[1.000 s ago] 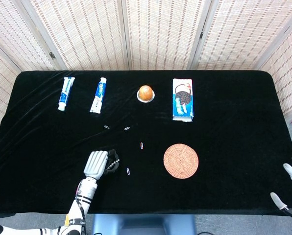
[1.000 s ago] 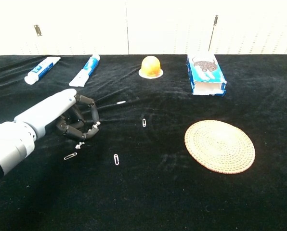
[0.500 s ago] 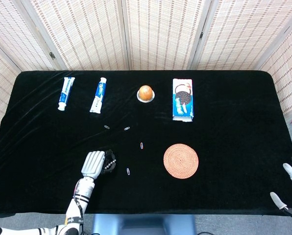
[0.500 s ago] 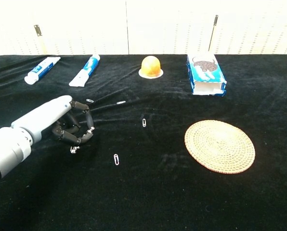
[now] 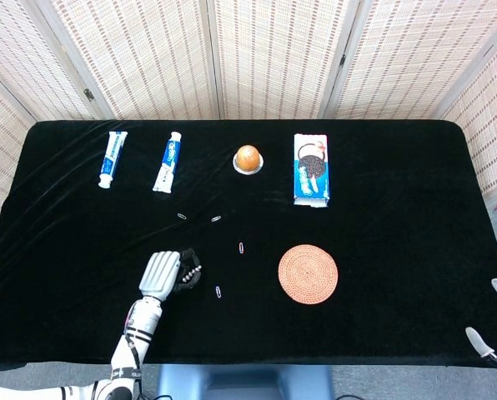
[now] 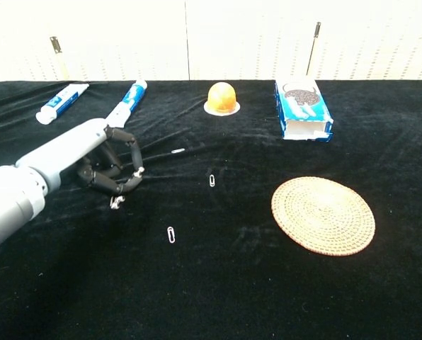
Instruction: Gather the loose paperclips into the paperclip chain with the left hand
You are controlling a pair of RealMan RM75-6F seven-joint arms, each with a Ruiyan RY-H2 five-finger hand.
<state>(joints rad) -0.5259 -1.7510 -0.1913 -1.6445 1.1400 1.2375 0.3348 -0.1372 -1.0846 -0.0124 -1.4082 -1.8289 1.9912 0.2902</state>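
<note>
Lowest in the chest view, a loose silver wire paperclip lies alone on the black cloth tabletop, and just above and left of it the grey-and-black left hand has its fingers curled around a short silver paperclip chain, whose end dangles from the fingertips to the cloth. The step in hand looks like carrying the chain to the next clip; the move seems to call for sliding right and toward the lower frame, then lowering the chain onto that nearest clip. Another small silver paperclip sits at mid-frame, a third thin clip beyond it, and the head view shows a fourth clip left of that. The round woven straw mat lies well right, leaving open cloth between. The right hand shows only as pale fingertips at the lower right edge; I cannot tell its state. Far back stand two blue-and-white toothpaste tubes, an orange ball on a white dish and a blue biscuit box.
</note>
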